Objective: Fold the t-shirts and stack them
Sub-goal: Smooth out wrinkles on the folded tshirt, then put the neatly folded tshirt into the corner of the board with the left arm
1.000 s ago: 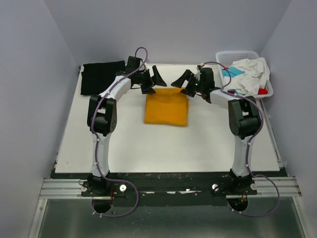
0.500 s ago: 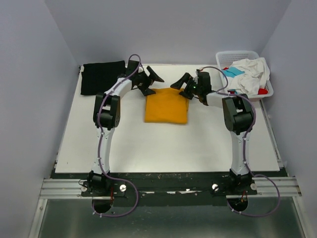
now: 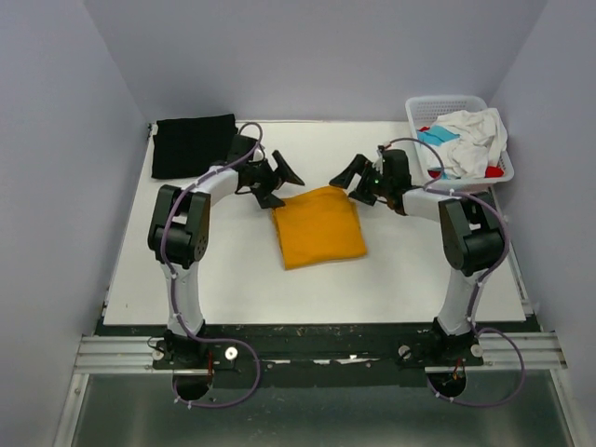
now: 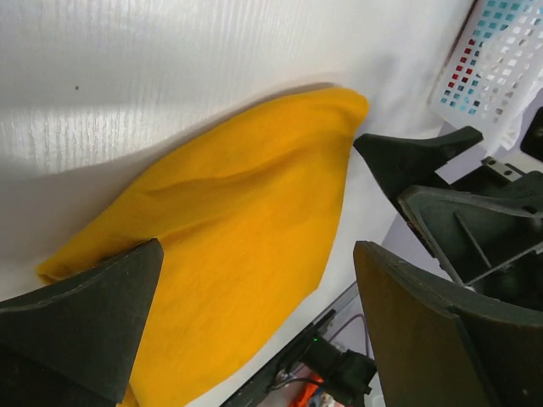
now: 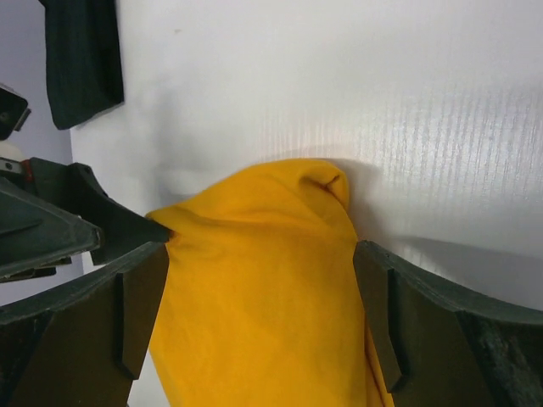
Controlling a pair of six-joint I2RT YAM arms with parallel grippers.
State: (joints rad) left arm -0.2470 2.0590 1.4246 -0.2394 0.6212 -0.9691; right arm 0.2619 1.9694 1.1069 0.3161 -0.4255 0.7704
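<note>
Table; basket, black t-shirt behind.

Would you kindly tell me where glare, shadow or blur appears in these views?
Left wrist: glare streaks the table, shadow edges the orange shirt; right wrist: table sheen at right, shadow beside the shirt; top external: even, sharp.

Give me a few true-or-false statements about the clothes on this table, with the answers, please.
1. The mustard-orange shirt lies folded on the table. True.
2. The black shirt sits inside the basket. False: it lies on the table at the far left corner.
3. The basket holds a crumpled white shirt. True.
4. The mustard-orange shirt is stacked on the black shirt. False: they lie apart.
</note>
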